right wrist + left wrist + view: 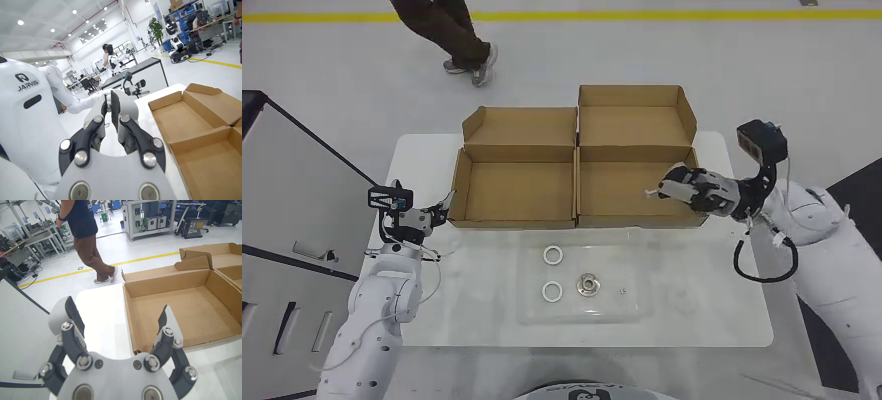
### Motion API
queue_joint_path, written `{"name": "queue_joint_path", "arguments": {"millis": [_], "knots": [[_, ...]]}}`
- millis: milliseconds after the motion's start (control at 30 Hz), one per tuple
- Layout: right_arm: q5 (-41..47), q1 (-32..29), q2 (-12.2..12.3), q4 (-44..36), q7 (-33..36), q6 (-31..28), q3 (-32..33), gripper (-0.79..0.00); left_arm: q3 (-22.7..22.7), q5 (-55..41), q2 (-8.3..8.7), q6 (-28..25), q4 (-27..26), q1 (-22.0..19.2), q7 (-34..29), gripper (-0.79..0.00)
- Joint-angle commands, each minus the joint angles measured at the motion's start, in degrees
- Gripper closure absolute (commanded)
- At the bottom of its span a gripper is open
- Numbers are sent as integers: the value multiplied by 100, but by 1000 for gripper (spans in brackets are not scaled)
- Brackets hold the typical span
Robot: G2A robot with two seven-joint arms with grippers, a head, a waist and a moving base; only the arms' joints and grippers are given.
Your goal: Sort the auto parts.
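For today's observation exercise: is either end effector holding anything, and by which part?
The right end effector pinches a small metal part; where on it cannot be told. The left end effector holds nothing.

The white counter (702, 290) stands on a pale grey floor (342, 60) crossed by a yellow line (642, 15). Near the counter's left end is a black-framed table (282, 180). Farther off in the hall are a green bin (104, 217), a metal rack (149, 219), a potted plant (156, 28) and an office chair (86, 84).
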Motion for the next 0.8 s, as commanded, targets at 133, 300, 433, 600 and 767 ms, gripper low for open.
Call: {"name": "queue_joint_path", "arguments": {"millis": [133,300,433,600,767], "knots": [[1069,259,-4,-76,54,59,-443,0,0,0,0,0,0,0,0,-785],[1833,372,22,-254,180,184,-610,0,0,0,0,0,0,0,0,-785],[2076,416,43,-559,148,152,-665,0,0,0,0,0,0,0,0,-785],[2418,385,50,-1012,-4,0,-667,0,0,0,0,0,0,0,0,-785],[2805,243,-6,-1459,-4,0,-442,0,0,0,0,0,0,0,0,-785]]}}
